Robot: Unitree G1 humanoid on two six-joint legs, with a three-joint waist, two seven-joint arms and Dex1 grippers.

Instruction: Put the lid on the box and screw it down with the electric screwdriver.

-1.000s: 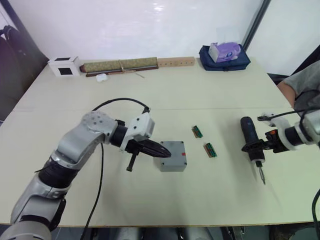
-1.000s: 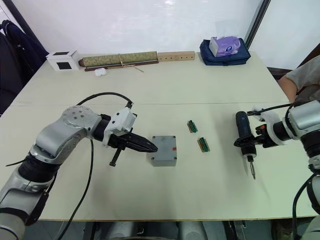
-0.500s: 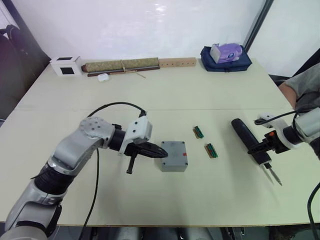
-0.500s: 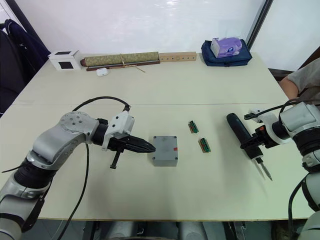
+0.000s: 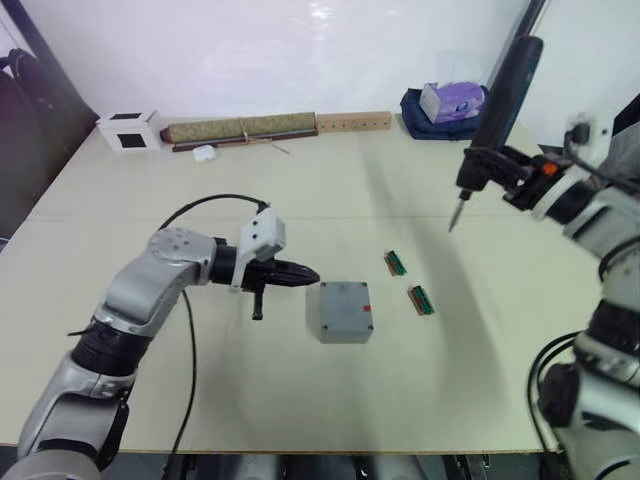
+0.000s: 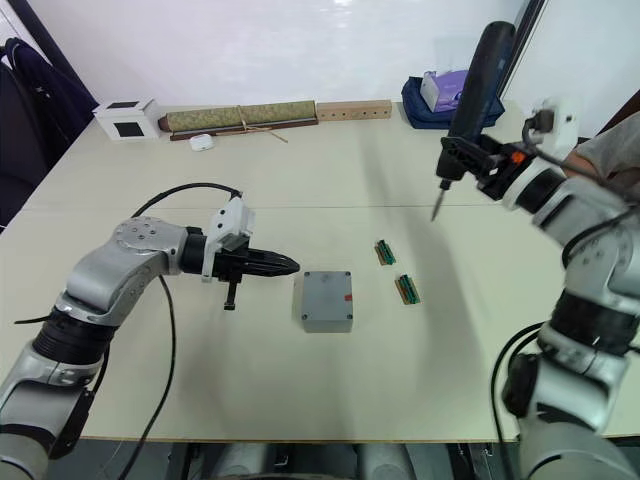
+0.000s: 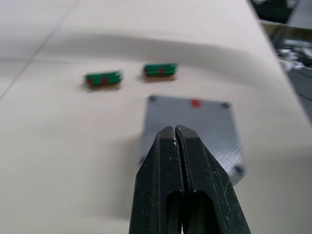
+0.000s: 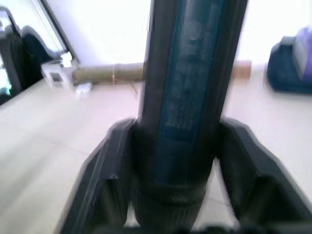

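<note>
Grey, the box point(image 5: 345, 311) sits mid-surface (lid point(image 7: 195, 126) already on) just beyond the pressed-together left end effector point(image 5: 308, 274), while the right end effector point(image 5: 492, 168) pinches the electric screwdriver point(image 5: 498, 110) aloft.

Bright even light, blurred wrist views

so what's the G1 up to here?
It's closing up a small grey box on the table; the lid appears to be on already. The right gripper holds the electric screwdriver up in the air, bit down, well away from the box. The left gripper, fingers shut and empty, sits just beside the box without touching it. Two small green strips lie nearby.
</note>
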